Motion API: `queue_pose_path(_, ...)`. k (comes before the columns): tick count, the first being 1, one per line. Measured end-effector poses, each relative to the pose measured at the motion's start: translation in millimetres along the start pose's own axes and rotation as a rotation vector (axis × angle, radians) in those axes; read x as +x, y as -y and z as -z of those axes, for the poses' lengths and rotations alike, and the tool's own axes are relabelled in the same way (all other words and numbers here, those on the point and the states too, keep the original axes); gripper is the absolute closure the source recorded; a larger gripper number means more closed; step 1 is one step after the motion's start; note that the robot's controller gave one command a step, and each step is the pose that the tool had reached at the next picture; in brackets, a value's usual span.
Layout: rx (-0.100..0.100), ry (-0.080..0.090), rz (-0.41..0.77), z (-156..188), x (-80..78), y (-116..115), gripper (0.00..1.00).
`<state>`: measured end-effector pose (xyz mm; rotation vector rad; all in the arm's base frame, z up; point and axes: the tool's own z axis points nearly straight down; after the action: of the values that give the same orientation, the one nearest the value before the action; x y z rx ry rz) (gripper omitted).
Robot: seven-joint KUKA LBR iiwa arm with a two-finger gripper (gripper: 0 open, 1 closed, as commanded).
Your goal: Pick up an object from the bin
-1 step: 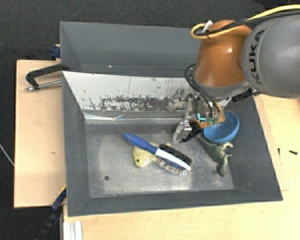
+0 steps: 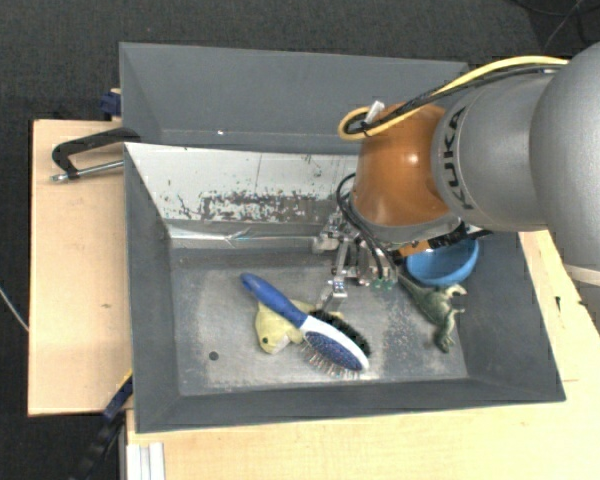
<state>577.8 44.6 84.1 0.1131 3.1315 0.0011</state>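
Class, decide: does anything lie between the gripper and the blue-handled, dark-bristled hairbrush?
Nothing visible does. Only bare bin floor separates the gripper from the blue-handled hairbrush; the yellow soft toy lies at its left, the green toy dinosaur off to the right.

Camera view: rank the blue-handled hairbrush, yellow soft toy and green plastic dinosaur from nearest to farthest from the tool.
1. Blue-handled hairbrush, just below the tool.
2. Green plastic dinosaur, right, and yellow soft toy, lower left: too close to call.
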Motion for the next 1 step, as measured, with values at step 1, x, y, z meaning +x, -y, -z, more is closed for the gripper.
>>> queue_pose_path(1, 0.000, -0.001, -0.238, 17.5, -7.6, 28.7, 0.00)
